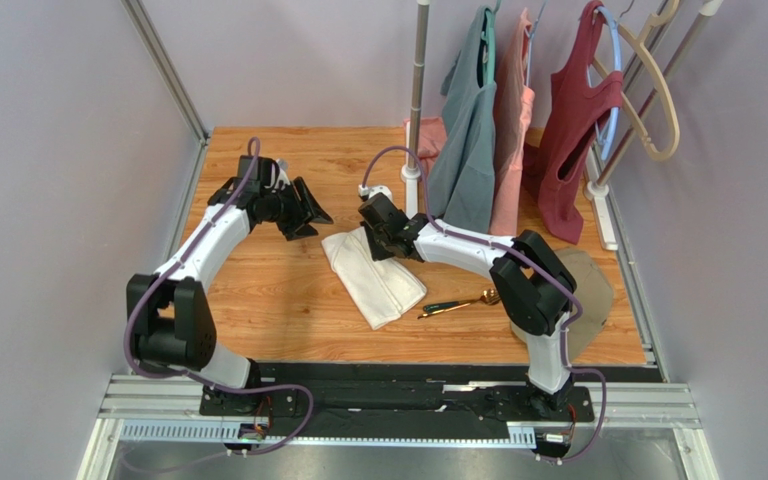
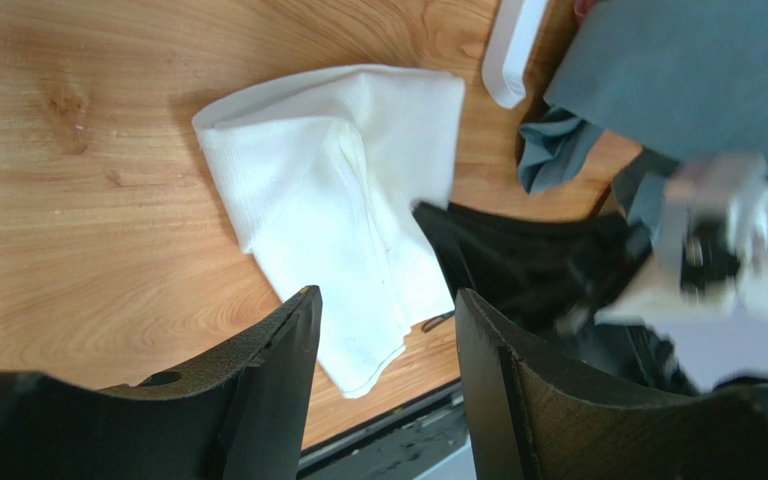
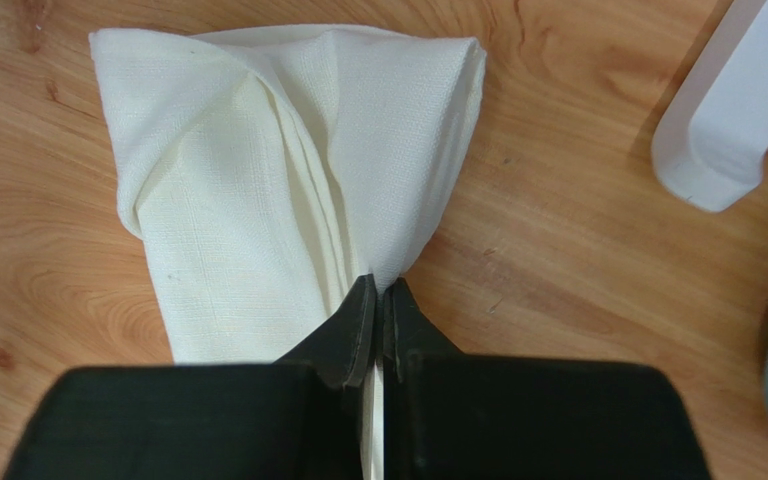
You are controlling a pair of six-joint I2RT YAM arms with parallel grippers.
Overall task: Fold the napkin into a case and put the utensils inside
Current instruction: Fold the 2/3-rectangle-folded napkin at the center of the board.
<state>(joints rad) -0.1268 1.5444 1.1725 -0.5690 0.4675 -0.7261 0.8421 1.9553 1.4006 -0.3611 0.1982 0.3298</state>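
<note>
Pinching the napkin (image 3: 288, 180) shut in my right gripper (image 3: 376, 300), left gripper (image 2: 386, 300) hanging open and empty, I see the utensils (image 1: 458, 304) just off its near end, closer to the right one.

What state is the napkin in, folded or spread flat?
Folded. The napkin shows overlapping layers and creases, tapering to where the right hand pinches it; the top view shows a broad rectangle.

Bright, even, diffuse light; soft shadows.
Left wrist view: napkin (image 2: 348, 190) near blown out, blur at 3 o'clock; right wrist view sharp.
</note>
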